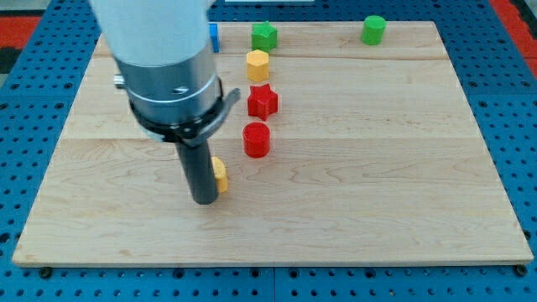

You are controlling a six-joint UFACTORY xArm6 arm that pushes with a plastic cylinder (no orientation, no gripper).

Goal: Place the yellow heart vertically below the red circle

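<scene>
Yellow heart (pixel 219 174) touching my tip (pixel 205 201), lower-left of red circle (pixel 256 140).

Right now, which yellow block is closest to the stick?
The yellow heart, mostly hidden behind my tip and touching its right side. The other yellow block, the hexagon, sits far up near the board's top edge.

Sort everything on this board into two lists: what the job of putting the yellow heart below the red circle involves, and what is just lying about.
Belongs to the job:
- small yellow heart block, mostly hidden behind the rod
- red circle, a cylinder block
- my tip, touching the heart's left side

Just lying about:
- red star block
- yellow hexagon block
- green star block
- green cylinder block
- blue block, shape hidden
</scene>
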